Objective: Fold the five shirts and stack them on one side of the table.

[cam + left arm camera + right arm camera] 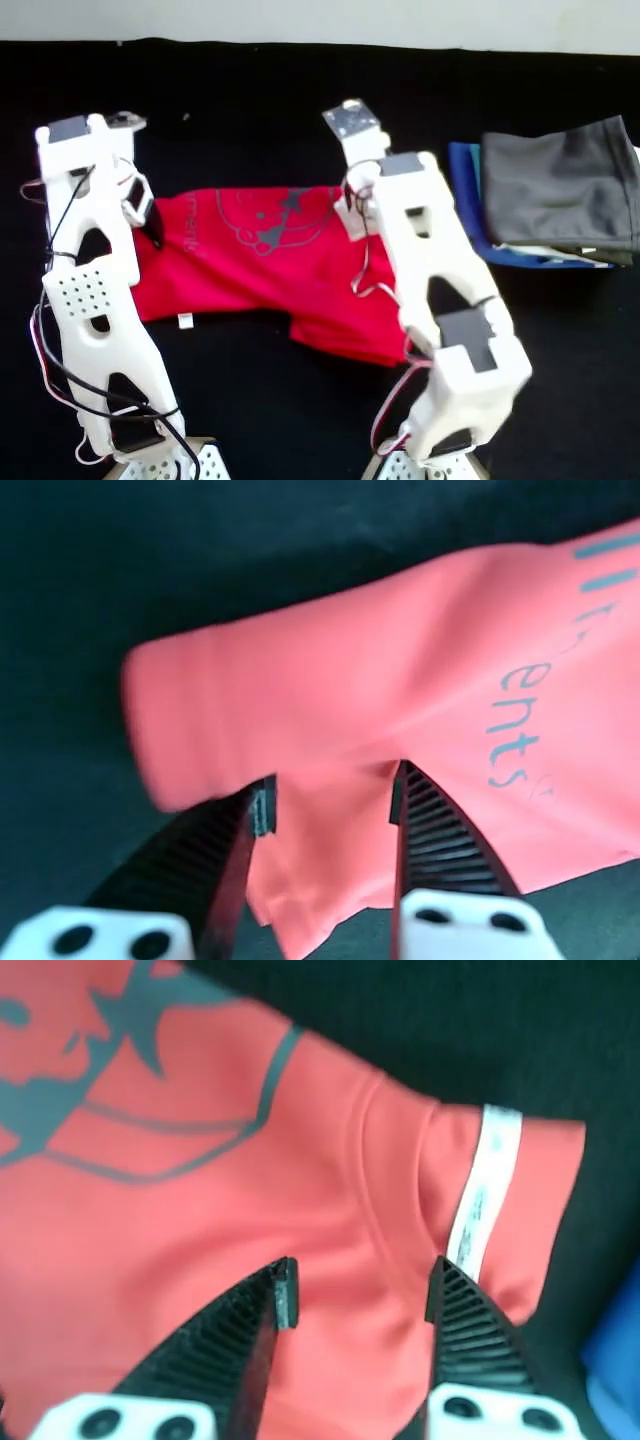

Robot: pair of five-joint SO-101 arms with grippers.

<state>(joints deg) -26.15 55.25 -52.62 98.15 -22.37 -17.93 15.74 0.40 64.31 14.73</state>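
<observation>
Shirt (260, 260) spread below; left fingers (232, 845) wide over its edge, right fingers (248, 1325) wide over collar (372, 1175).

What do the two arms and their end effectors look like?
Both arms are blocky white plastic. The left arm has a panel of small round holes and black cables looping beside it; the right arm trails red and white wires. The left end effector and right end effector have black ribbed fingers on white mounts with round holes.
</observation>
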